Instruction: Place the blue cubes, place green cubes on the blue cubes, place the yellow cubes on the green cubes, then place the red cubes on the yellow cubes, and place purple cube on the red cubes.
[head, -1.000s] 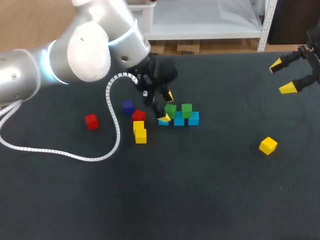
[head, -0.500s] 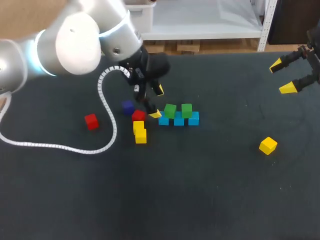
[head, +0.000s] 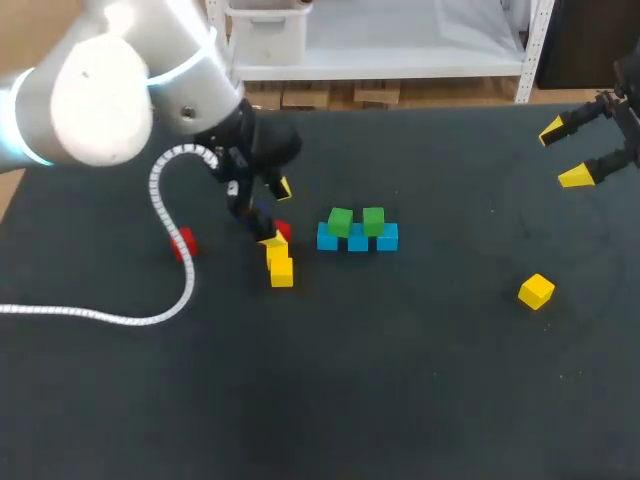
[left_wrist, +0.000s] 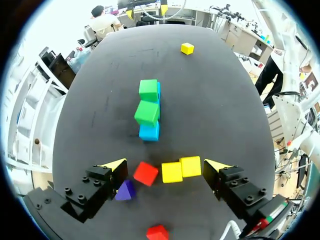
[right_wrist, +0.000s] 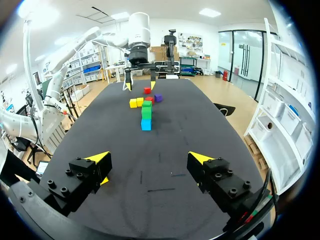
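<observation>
Three blue cubes lie in a row at mid table, with two green cubes resting on them. Left of the row stand two touching yellow cubes and a red cube. My left gripper hangs open above these. In its wrist view the red cube and yellow pair lie between its spread fingers, with the purple cube by one finger. A second red cube sits farther left; a third yellow cube lies at the right. My right gripper is open at the far right, empty.
A white coiled cable from my left arm loops across the left of the table, passing by the left red cube. The dark tabletop stretches bare in front of the cubes.
My left gripper has moved left, from beside the green cubes to above the red and yellow cubes; it now hides the purple cube in the head view. The right arm has not moved.
</observation>
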